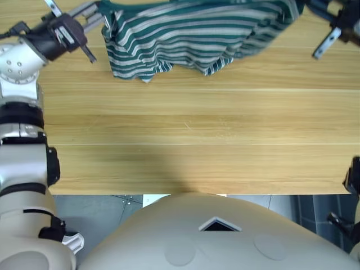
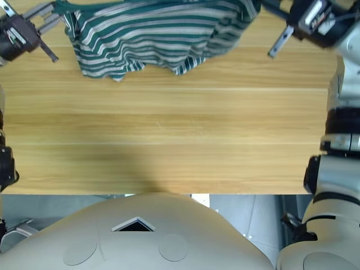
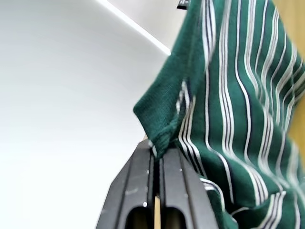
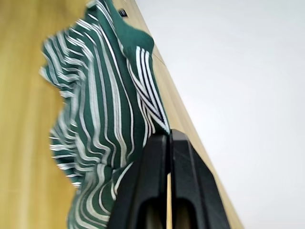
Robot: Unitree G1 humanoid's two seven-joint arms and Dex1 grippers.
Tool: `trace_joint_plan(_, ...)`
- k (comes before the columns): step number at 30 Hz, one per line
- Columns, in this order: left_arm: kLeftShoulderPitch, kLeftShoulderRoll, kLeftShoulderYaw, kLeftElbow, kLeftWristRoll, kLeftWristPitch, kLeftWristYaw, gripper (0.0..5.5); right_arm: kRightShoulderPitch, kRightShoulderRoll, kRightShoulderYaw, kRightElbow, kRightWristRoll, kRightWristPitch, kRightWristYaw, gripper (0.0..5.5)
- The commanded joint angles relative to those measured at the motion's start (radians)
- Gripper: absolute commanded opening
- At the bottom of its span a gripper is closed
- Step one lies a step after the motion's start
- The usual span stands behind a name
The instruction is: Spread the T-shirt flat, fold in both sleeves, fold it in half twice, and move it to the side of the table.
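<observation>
A green T-shirt (image 1: pixel 191 34) with white stripes hangs bunched over the far part of the wooden table (image 1: pixel 185 129), its lower folds resting on the wood. My left gripper (image 3: pixel 156 152) is shut on a pinched edge of the cloth at the shirt's left end (image 1: pixel 103 10). My right gripper (image 4: pixel 168 138) is shut on the striped fabric at the shirt's right end (image 2: pixel 256 5). The shirt sags between the two grippers, and its top edge is cut off by the head views' upper border.
The bare wood runs from the shirt to the table's front edge (image 1: pixel 185 193). Grey floor (image 1: pixel 112 202) shows below that edge. A pale wall stands behind the table's far side (image 4: pixel 238 71).
</observation>
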Motion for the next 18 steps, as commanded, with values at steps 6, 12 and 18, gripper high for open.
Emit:
trace_joint_plan(6, 0.433, 0.258, 0.232, -0.903, -0.665, 0.188, -0.216, 0.03, 0.358, -0.094, -0.472, -0.536, 0.735, 0.287, 0.416, 0.00)
trace_joint_plan(12, 0.354, 0.232, 0.491, -1.169, -1.069, 0.425, -0.171, 0.03, 0.253, -0.047, -0.582, -0.566, 1.002, 0.541, 0.480, 0.00)
trace_joint_plan(18, 0.023, 0.134, 0.216, -0.796, -0.465, 0.504, -0.201, 0.03, -0.001, -0.009, -0.318, -0.336, 0.524, 0.520, 0.375, 0.00)
